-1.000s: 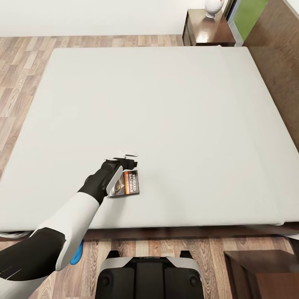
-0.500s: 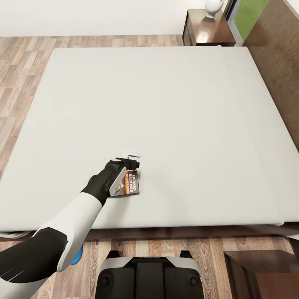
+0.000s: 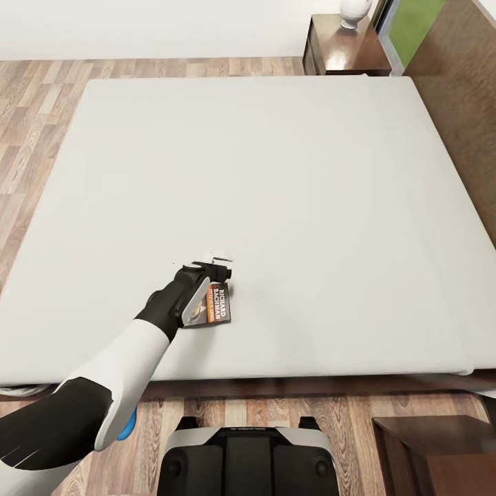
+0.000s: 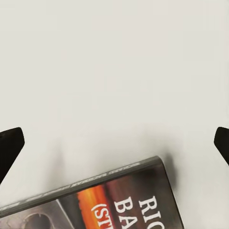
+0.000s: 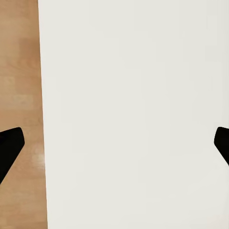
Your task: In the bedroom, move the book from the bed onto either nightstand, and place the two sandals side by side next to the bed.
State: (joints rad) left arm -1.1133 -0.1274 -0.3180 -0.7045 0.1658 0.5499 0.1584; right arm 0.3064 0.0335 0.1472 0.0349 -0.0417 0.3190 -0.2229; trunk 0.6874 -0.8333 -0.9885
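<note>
Bed [image 3: 275,172]: pale mattress, dark frame; landmark for all below.
Book [image 3: 215,304]: flat on mattress near close long side of bed, toward robot's left; dark cover, orange band, white lettering up.
Left gripper [image 3: 212,263]: over mattress, at book's far end; jaws spread wide, empty, fingertips [image 4: 10,145] apart above book [image 4: 102,198].
Right gripper [image 5: 114,143]: jaws apart, empty, facing white surface beside wood strip.
Sandal [image 3: 128,424]: blue, on floor beside bed's near long side, partly hidden by left arm.
Nightstand [image 3: 344,48]: at bed's head, far side, white lamp [image 3: 356,12] on top.
Second nightstand [image 3: 434,455]: at bed's head, near side.
</note>
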